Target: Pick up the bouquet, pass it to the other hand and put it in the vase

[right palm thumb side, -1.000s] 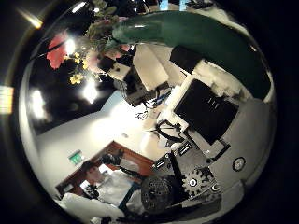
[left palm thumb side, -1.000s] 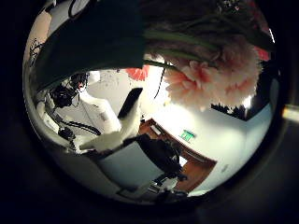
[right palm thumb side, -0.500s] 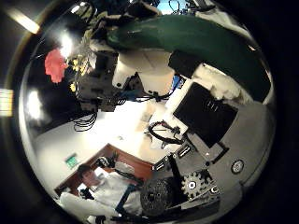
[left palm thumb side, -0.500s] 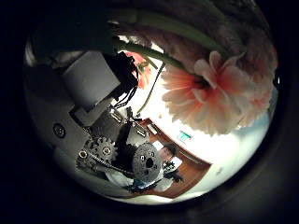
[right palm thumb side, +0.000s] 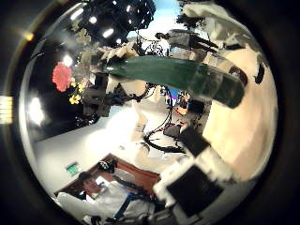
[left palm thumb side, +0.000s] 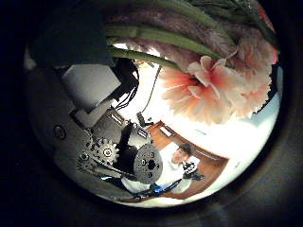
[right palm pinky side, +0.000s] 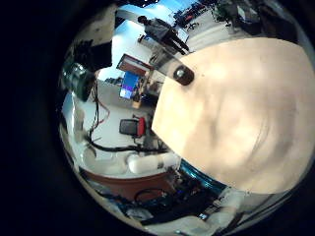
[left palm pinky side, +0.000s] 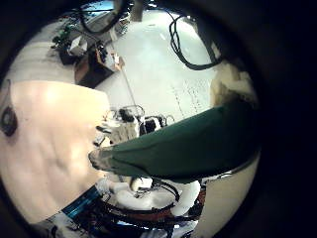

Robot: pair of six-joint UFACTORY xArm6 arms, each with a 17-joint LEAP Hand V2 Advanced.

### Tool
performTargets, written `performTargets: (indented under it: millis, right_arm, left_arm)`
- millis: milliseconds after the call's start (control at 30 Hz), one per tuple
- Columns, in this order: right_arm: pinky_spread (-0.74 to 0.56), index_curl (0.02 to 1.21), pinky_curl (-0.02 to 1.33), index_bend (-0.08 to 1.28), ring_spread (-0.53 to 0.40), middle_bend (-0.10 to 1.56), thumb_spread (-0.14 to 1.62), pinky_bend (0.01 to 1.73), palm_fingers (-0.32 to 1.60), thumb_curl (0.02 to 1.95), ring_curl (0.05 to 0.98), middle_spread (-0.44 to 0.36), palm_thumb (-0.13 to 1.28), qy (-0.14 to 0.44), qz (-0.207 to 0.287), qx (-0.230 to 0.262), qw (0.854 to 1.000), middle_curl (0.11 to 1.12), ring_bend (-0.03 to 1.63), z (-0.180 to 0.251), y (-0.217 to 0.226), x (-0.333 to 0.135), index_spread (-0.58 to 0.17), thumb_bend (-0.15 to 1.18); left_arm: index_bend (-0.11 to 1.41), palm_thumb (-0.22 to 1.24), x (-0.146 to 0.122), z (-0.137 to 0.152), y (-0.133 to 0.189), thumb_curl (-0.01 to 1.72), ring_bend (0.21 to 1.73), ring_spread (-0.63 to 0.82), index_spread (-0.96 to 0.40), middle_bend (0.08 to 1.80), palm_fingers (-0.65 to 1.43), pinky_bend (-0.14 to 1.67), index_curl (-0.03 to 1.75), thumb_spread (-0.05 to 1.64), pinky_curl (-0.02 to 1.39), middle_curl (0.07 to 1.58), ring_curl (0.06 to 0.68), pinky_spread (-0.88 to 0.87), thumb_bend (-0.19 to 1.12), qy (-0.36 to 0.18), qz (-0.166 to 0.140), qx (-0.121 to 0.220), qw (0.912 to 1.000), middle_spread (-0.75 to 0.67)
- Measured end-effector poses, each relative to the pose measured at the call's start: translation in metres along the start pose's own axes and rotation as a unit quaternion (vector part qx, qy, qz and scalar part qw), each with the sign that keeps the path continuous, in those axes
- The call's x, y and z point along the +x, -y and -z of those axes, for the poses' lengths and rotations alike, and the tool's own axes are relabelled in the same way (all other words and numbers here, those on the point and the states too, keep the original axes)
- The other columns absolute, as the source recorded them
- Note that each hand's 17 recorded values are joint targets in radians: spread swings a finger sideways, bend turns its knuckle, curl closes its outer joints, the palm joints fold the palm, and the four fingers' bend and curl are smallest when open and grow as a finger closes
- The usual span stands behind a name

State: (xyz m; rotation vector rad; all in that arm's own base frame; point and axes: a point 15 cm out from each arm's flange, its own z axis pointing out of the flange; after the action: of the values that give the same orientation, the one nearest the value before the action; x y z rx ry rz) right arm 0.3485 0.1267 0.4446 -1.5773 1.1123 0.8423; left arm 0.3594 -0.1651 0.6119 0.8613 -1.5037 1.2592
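The bouquet's big blooms (left palm thumb side: 213, 80) fill much of the left thumb side palm view, with the stems (left palm thumb side: 161, 38) running past the palm. My left hand (left palm thumb side: 109, 142) has its geared fingers curled in by those stems. From the right palm, the wrapped stem bundle (right palm thumb side: 178, 75) hangs in the air, the flowers (right palm thumb side: 75, 66) at its far end and my left hand (right palm thumb side: 103, 84) clasped round it near them. My right hand (right palm thumb side: 206, 178) is apart from the wrap, fingers relaxed. A hand (left palm pinky side: 119, 129) shows at the wrap's (left palm pinky side: 188, 144) tip. A small dark round thing (right palm pinky side: 182, 74), perhaps the vase, stands on the table (right palm pinky side: 236, 118).
The light table top (left palm pinky side: 50, 139) lies below both hands. A dark thing (left palm pinky side: 8, 119) sits at its edge. Desks and equipment stand beyond the table.
The left hand has closed in on the bouquet, its fingers now curled by the stems. The right palm has drawn back from the wrap, which looks farther away.
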Motion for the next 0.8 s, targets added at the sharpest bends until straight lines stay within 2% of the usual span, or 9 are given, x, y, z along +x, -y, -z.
performTargets:
  millis: [100,233,367,467,633,700,800]
  right_arm:
    - [0.11,0.43,0.59,0.33,-0.029,0.59,0.97,0.94,-0.08,0.62,0.364,-0.058,0.68,0.000,0.000,0.000,1.000,0.38,0.93,0.000,0.000,0.000,-0.391,-0.04]
    - [0.26,0.39,0.53,0.25,0.051,0.49,0.96,0.85,-0.06,0.57,0.315,-0.040,0.66,0.000,0.001,0.001,1.000,0.35,0.83,0.001,0.002,0.001,-0.418,-0.03]
    - [0.34,0.37,0.47,0.20,0.096,0.42,0.96,0.78,-0.02,0.53,0.280,-0.033,0.65,0.002,-0.002,-0.002,1.000,0.33,0.75,0.000,0.003,0.003,-0.442,-0.03]
    - [0.38,0.36,0.44,0.18,0.111,0.38,0.96,0.76,0.00,0.51,0.266,-0.037,0.65,0.004,-0.006,-0.002,1.000,0.32,0.72,0.000,0.004,0.006,-0.453,-0.03]
    - [0.42,0.33,0.42,0.16,0.159,0.33,0.96,0.75,0.01,0.49,0.252,-0.025,0.64,0.003,-0.002,-0.003,1.000,0.31,0.70,0.003,0.011,0.005,-0.457,-0.03]
    - [0.43,0.32,0.41,0.16,0.172,0.30,0.96,0.75,0.01,0.48,0.246,-0.014,0.64,0.003,-0.001,-0.003,1.000,0.31,0.69,0.004,0.015,0.006,-0.457,-0.03]
    - [0.44,0.31,0.39,0.16,0.188,0.28,0.96,0.76,0.01,0.47,0.239,-0.008,0.64,0.002,0.001,-0.002,1.000,0.31,0.67,0.006,0.022,0.006,-0.453,-0.03]
  left_arm:
    - [0.84,0.95,0.007,0.015,0.006,0.71,1.49,-0.40,-0.64,1.16,1.06,1.48,0.90,1.08,0.67,0.95,0.603,-0.45,0.06,0.017,-0.012,0.015,0.9997,-0.50]
    - [0.81,0.95,0.021,0.035,0.013,0.73,1.50,-0.40,-0.66,1.16,1.06,1.48,0.95,1.09,0.68,0.96,0.601,-0.45,0.05,0.053,-0.037,0.038,0.9972,-0.50]
    - [0.79,0.95,0.037,0.085,0.034,0.75,1.50,-0.40,-0.67,1.15,1.06,1.48,1.00,1.09,0.69,0.96,0.597,-0.45,0.03,0.097,-0.062,0.102,0.9880,-0.50]
    - [0.77,0.96,0.047,0.117,0.042,0.76,1.50,-0.40,-0.68,1.15,1.07,1.47,1.03,1.09,0.69,0.97,0.595,-0.45,0.03,0.125,-0.076,0.135,0.9800,-0.51]
    - [0.74,0.96,0.036,0.172,0.066,0.78,1.50,-0.40,-0.69,1.14,1.07,1.46,1.08,1.10,0.70,0.97,0.591,-0.45,0.01,0.158,-0.075,0.202,0.9636,-0.51]
    - [0.73,0.97,0.025,0.185,0.074,0.79,1.50,-0.40,-0.70,1.14,1.07,1.46,1.09,1.10,0.70,0.97,0.590,-0.45,0.01,0.165,-0.069,0.216,0.9598,-0.51]
    - [0.72,0.97,0.003,0.197,0.080,0.80,1.50,-0.40,-0.70,1.14,1.07,1.46,1.12,1.10,0.71,0.98,0.588,-0.45,0.00,0.179,-0.056,0.219,0.9576,-0.51]
